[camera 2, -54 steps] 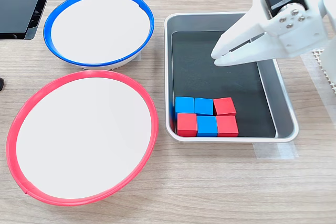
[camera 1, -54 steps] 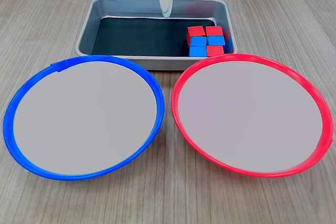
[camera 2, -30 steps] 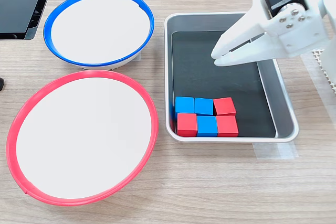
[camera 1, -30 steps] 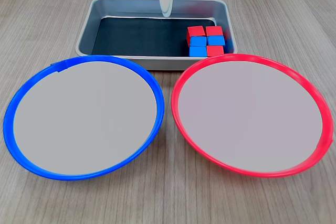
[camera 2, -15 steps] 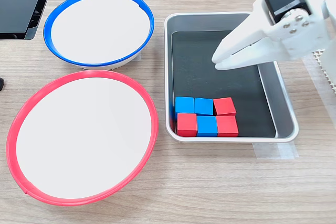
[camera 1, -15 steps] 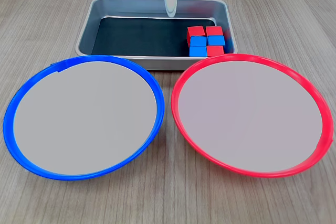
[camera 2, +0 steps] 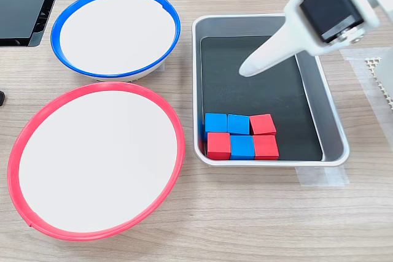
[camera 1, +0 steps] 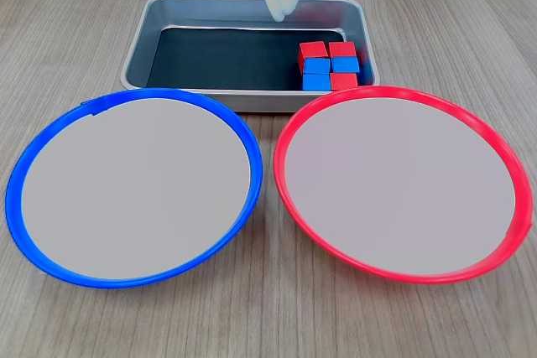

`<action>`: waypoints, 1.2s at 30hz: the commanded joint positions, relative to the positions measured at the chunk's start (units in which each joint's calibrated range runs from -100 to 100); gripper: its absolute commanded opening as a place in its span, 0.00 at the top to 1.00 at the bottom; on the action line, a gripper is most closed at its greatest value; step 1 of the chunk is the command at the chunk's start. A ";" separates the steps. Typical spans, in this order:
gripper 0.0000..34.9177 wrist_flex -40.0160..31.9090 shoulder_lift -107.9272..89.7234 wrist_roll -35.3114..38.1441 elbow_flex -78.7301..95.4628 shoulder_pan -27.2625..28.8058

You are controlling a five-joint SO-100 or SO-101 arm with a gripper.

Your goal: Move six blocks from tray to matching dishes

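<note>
Right now the pincer (camera 2: 245, 69) hangs above the tray (camera 2: 331, 121), over the bare black liner and well apart from the blocks (camera 2: 241, 136); it carries nothing, and whether its jaws are spread or pressed together cannot be told, since only one white tip shows in the second exterior view. All six blocks sit packed in two touching rows against the tray wall nearest the red dish (camera 2: 95, 161), and the blue dish (camera 2: 115, 32) lies beside the tray's other end; both dishes hold nothing. The step in hand looks like the reach for a first block. A good pick would probably start with a block on the row's open side, toward the liner, because the others are hemmed in by neighbours or the wall, leaving little gap for a finger. Coming straight down would help avoid nudging the pack. The liner offers free room for the approach, and the lift must clear the tray wall before crossing to a dish on the desk (camera 2: 245, 225).
</note>
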 commanded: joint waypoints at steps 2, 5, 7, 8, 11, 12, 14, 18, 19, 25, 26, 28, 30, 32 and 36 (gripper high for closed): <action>1.00 -10.13 25.94 7.08 -12.62 -3.26; 1.00 -14.10 35.24 10.11 -17.63 -6.55; 1.00 -15.33 38.14 11.43 -18.90 -7.78; 1.00 -15.99 39.33 11.92 -19.36 -8.34; 1.00 -18.06 43.00 12.55 -20.81 -9.56; 1.00 -18.14 43.85 12.99 -21.27 -9.85; 1.00 -18.55 45.22 13.68 -21.63 -10.03; 1.00 -18.72 47.52 14.95 -22.36 -10.32; 1.00 -18.80 48.20 15.04 -22.63 -10.41; 1.00 -17.73 50.25 17.34 -23.09 -10.03; 1.00 -16.99 50.25 18.02 -23.00 -9.75; 1.00 -14.10 49.40 19.58 -23.00 -8.81; 1.00 -9.97 47.86 21.05 -23.00 -7.40; 1.00 -5.35 45.64 22.12 -23.00 -5.99; 1.00 2.25 40.10 22.52 -21.91 -3.92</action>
